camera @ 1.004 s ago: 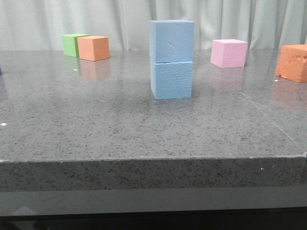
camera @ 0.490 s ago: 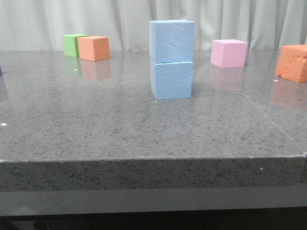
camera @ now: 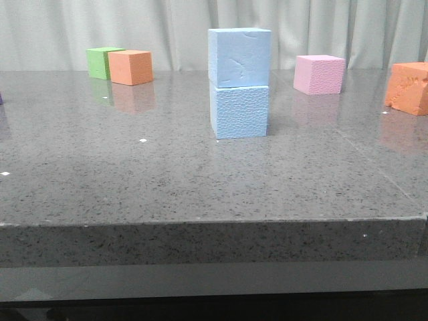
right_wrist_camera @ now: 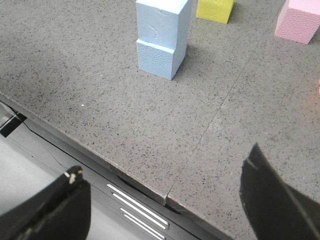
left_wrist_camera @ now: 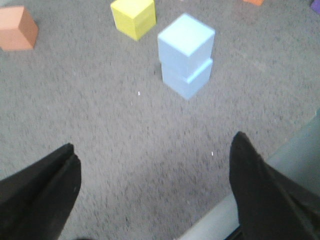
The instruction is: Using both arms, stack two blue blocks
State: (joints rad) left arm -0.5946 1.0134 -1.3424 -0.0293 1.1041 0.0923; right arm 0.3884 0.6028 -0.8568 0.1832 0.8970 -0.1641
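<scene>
Two sky-blue foam cubes stand stacked in the middle of the grey stone table [camera: 200, 187]: the upper blue block [camera: 239, 57] rests on the lower blue block [camera: 240, 111], slightly offset. The stack also shows in the left wrist view [left_wrist_camera: 185, 55] and the right wrist view [right_wrist_camera: 162, 37]. My left gripper [left_wrist_camera: 154, 150] is open and empty, well back from the stack over the table's near edge. My right gripper [right_wrist_camera: 162, 172] is open and empty, over the table's front edge, apart from the stack. Neither gripper shows in the front view.
A green cube [camera: 102, 62] and an orange cube [camera: 130, 67] stand at the back left. A pink cube [camera: 319, 73] is at the back right and an orange block [camera: 408, 87] at the far right. A yellow cube [left_wrist_camera: 133, 18] stands behind the stack.
The stack and the other cubes have not moved. A small white speck now shows on the table left of the stack.
</scene>
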